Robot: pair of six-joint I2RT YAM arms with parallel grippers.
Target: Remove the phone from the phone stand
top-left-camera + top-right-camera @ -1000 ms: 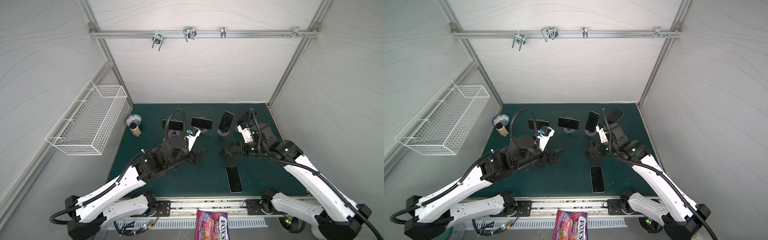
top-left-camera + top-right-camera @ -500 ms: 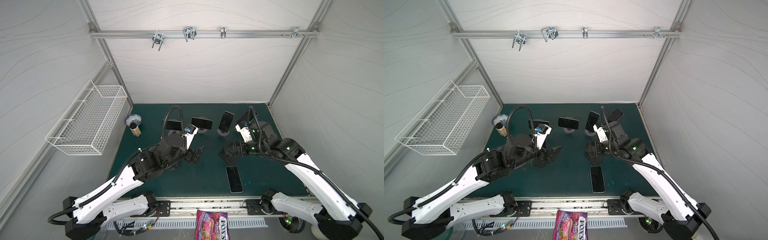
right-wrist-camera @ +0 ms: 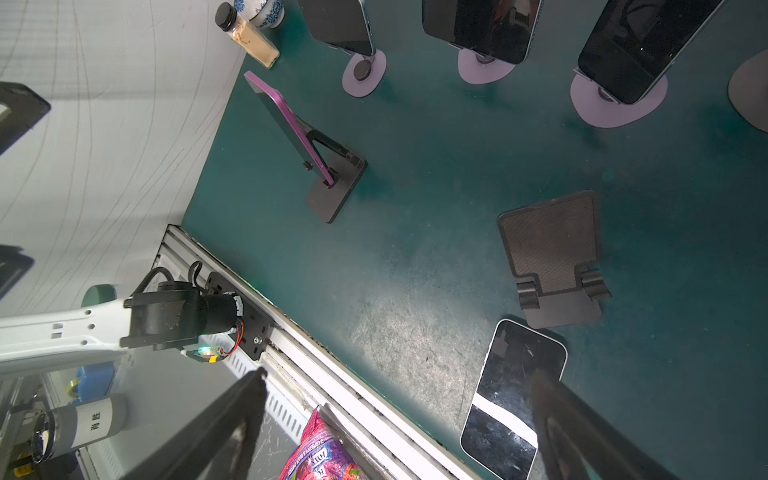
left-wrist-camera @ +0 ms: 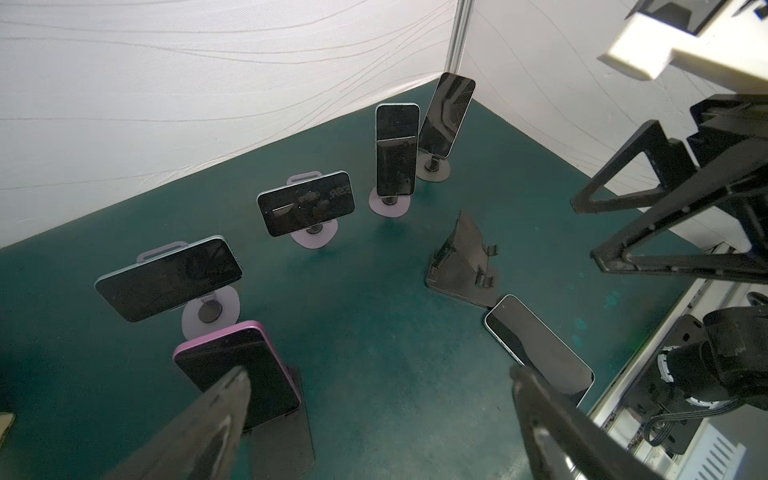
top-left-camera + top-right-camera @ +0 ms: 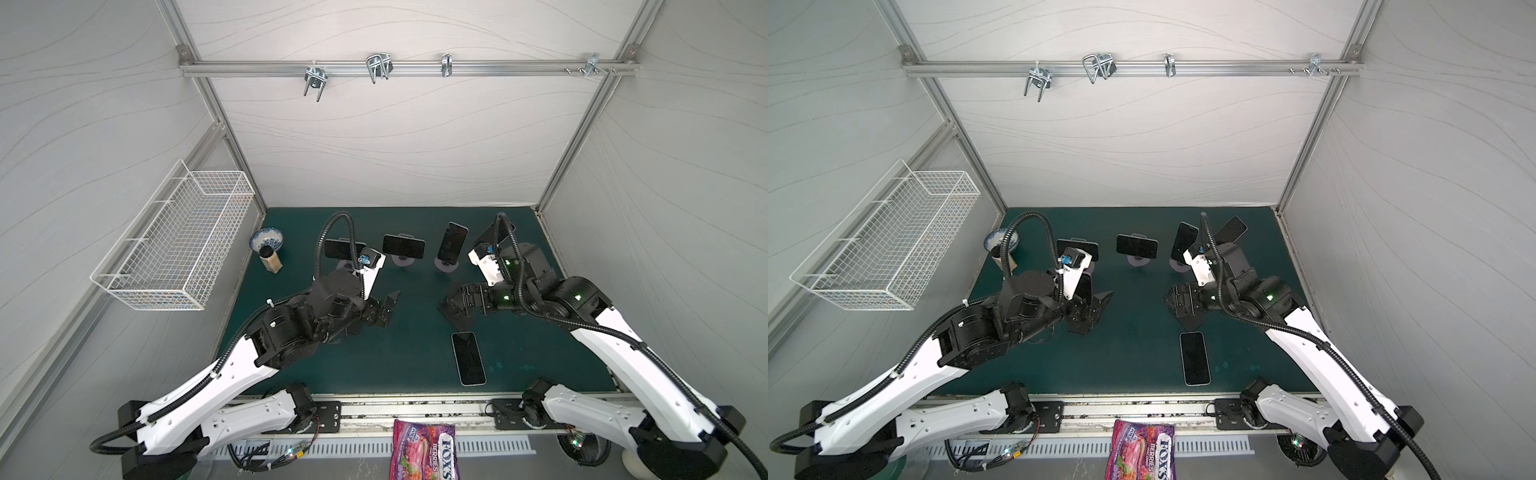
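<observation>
The green mat [image 5: 395, 353] fills the floor of my cell. My left gripper [image 5: 384, 309] hangs well to the left of the empty black folding stand [image 3: 548, 249], its jaws spread wide with nothing between them. My right gripper [image 3: 399, 399] hovers over that same stand, also spread wide and holding nothing. A dark-screened phone [image 5: 468, 358] lies flat on the mat, face up, just beside the empty stand on its rail side. A pink phone [image 4: 237, 370] leans propped on a second black stand [image 3: 336, 191], well apart from the empty one and close in front of my left fingers [image 4: 224, 407]. Beyond the empty stand, four more phones [image 4: 305, 203] sit on round-footed holders.
</observation>
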